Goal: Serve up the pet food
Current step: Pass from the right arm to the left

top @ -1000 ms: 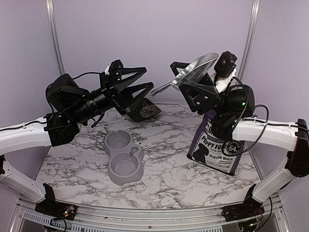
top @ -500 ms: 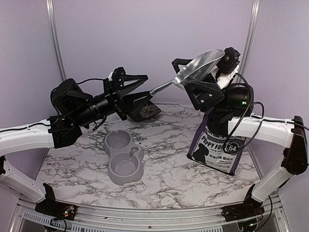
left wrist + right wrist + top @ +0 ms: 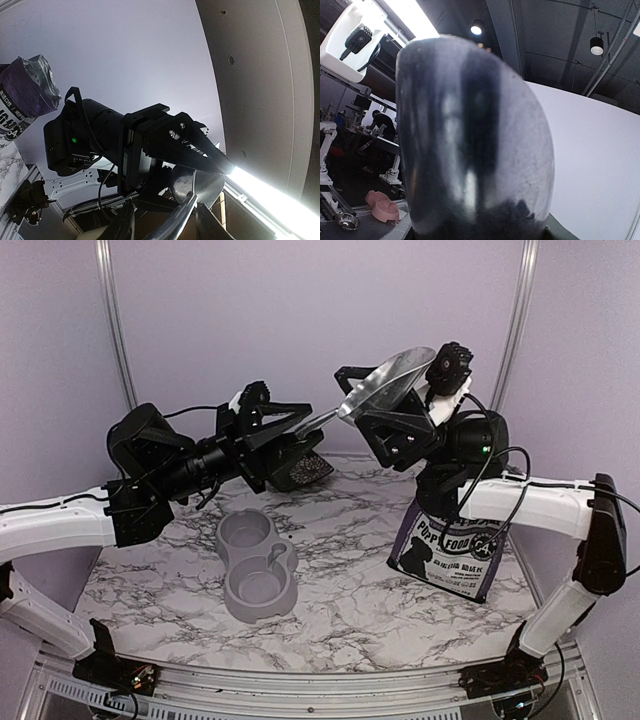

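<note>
Scoop (image 3: 388,380) clamped in right hand (image 3: 360,412); left hand (image 3: 298,428) spread around its handle (image 3: 322,420).

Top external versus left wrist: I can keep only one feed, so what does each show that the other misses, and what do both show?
Only top external shows the grey double bowl and the left arm. Only left wrist shows the ceiling light strip and, close up, the handle of the metal scoop lying between the left fingers. Both show the scoop raised in the right gripper, and the purple bag.
</note>
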